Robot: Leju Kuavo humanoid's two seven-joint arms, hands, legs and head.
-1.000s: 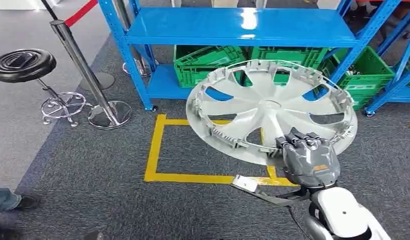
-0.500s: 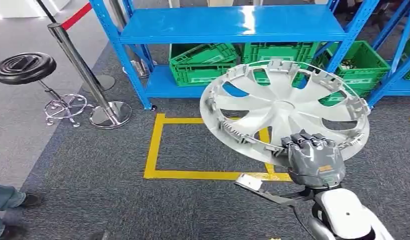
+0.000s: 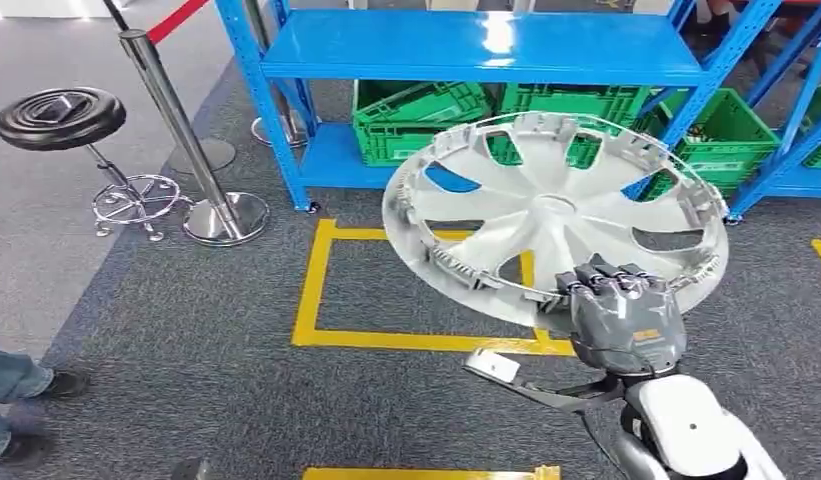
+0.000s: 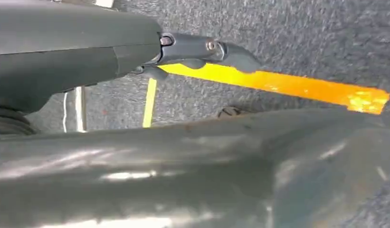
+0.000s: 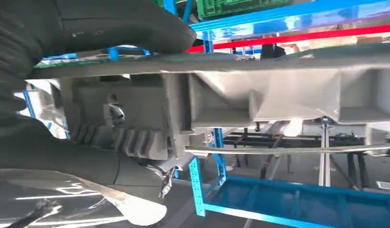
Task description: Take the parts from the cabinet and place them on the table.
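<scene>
One hand is seen at work: the right hand (image 3: 626, 318) is raised at the lower right of the head view, its fingers (image 3: 608, 280) curled over the near rim of a silver wheel cover (image 3: 554, 215), which is gripped and held in the air, tilted so that its ribbed inner side faces the camera. From the right wrist view the same rim (image 5: 259, 95) is seen clamped between the thick grey thumb (image 5: 121, 23) and the darker fingers below it (the clips and ribs of the cover show close up). Of the left hand (image 4: 202, 50) only a dark finger and a large glossy grey part are shown against the grey carpet and a strip of yellow tape (image 4: 283, 85), so whether it is spread or closed cannot be told. At the lower left edge of the head view a person's shoes and trouser cuffs (image 3: 16, 385) are seen on the carpet. Beyond the wheel cover a square of yellow floor tape (image 3: 311, 290) is marked out on the carpet, just in front of a blue shelving rack (image 3: 486, 48). On the rack's lowest level green crates (image 3: 421, 115) are stored. To the left, a chrome barrier post (image 3: 181, 140) with a red belt stands beside a black round stool (image 3: 61, 117).
</scene>
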